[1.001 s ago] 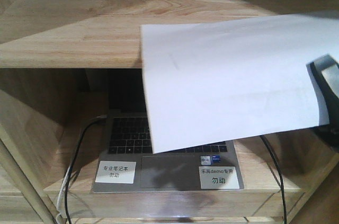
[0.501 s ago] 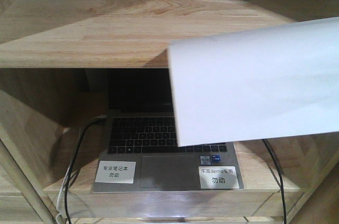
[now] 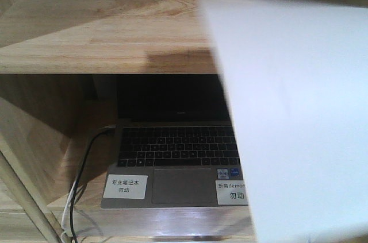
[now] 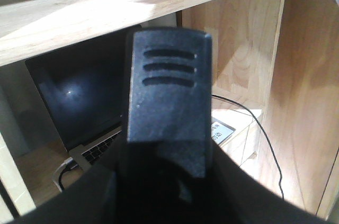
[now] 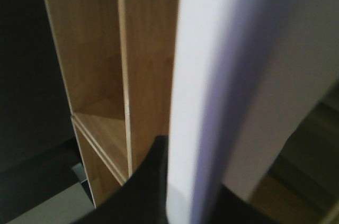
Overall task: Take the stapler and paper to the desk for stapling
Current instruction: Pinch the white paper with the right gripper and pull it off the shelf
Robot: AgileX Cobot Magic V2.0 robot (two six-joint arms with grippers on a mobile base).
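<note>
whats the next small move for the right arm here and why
Probably draw the right gripper back from the shelf without loosening. The paper hangs in it, off the shelf, covering the right part of the laptop in the front view, and the desk is not in view, so it likely has to clear the shelf before turning.

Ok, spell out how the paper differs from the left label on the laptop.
The paper is large and blank; the left label is small with black printed characters. The paper hangs tilted in the air; the label lies flat on the palm rest of the laptop. The paper runs out of frame; the label shows whole. Both are white rectangles.
</note>
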